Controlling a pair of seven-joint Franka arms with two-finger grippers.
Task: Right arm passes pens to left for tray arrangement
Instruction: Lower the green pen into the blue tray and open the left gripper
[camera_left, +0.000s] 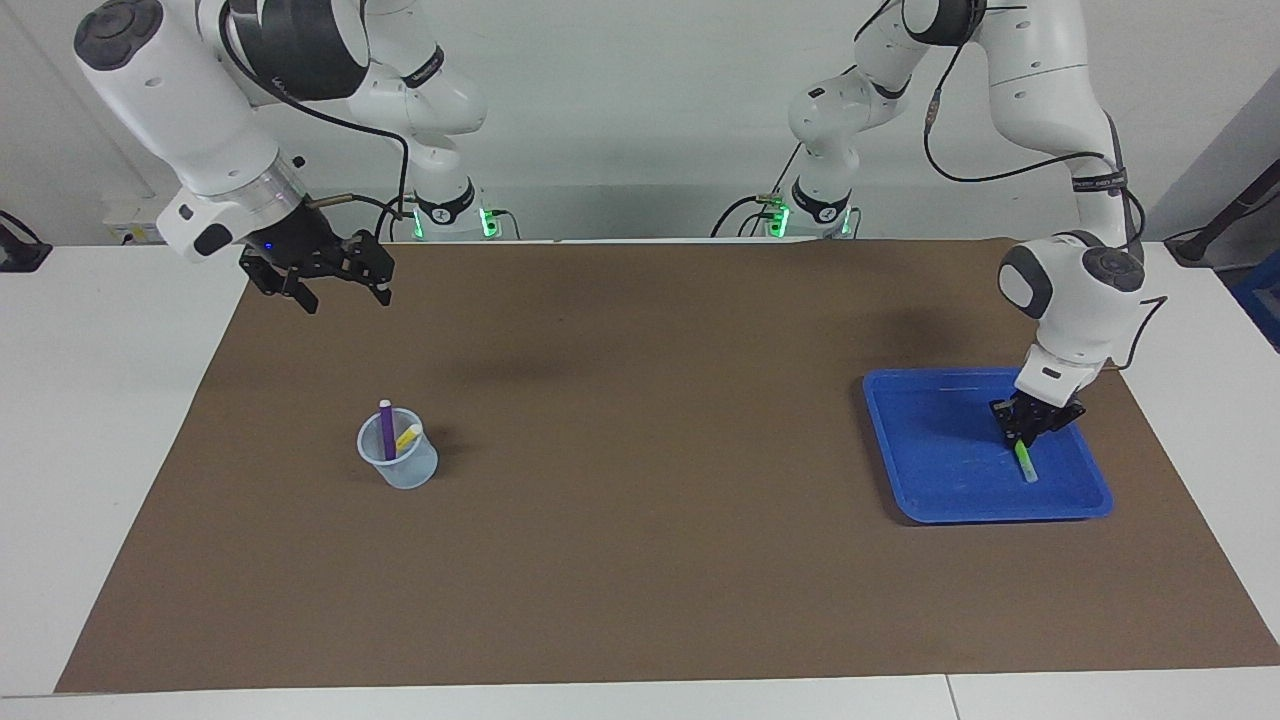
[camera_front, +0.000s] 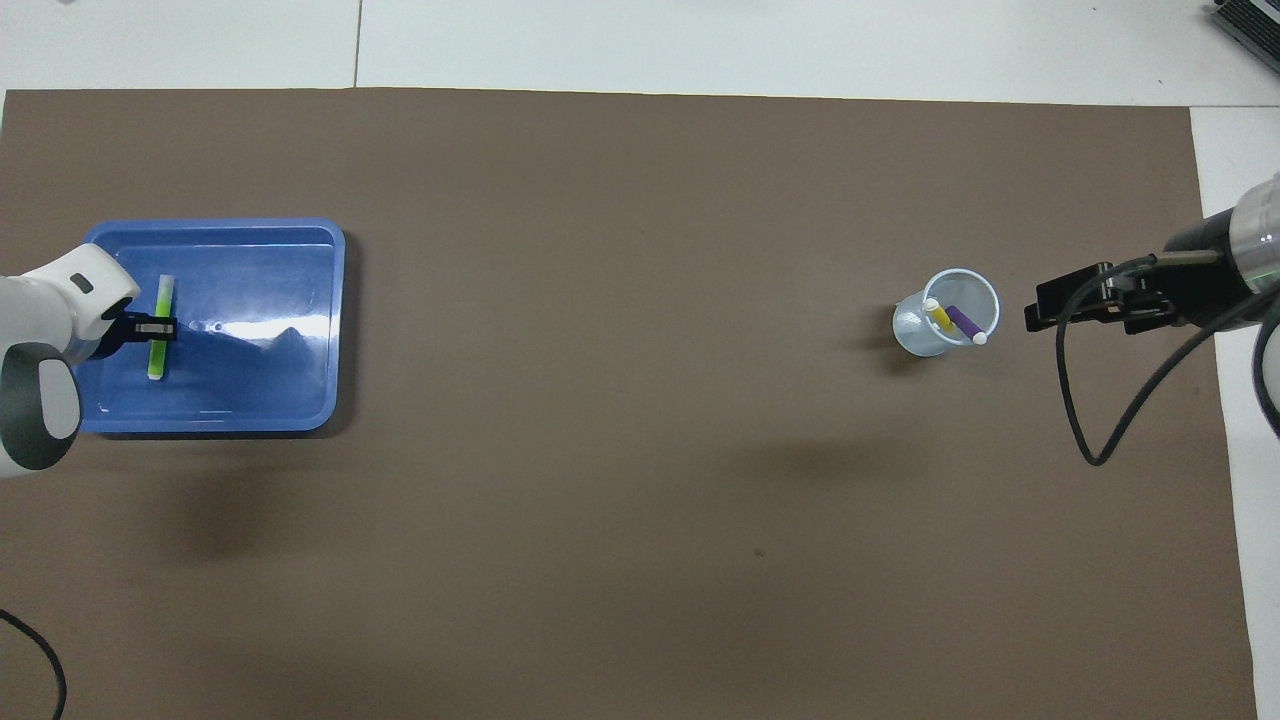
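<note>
The left gripper (camera_left: 1028, 432) is reaching down into the blue tray (camera_left: 930, 470) at the left arm's end of the table, its fingers straddling the green pen (camera_left: 1026, 464); I cannot tell whether they are clamping it or just loosening. The pen is lying along the tray floor (pale tip pointing away from the robots). The right gripper (camera_left: 340, 285) is hanging with jaws wide apart and holding nothing, over the brown mat (camera_left: 640, 560). The translucent cup (camera_left: 398, 455) is holding the purple pen (camera_left: 386, 428) and yellow pen (camera_left: 407, 437).
</note>
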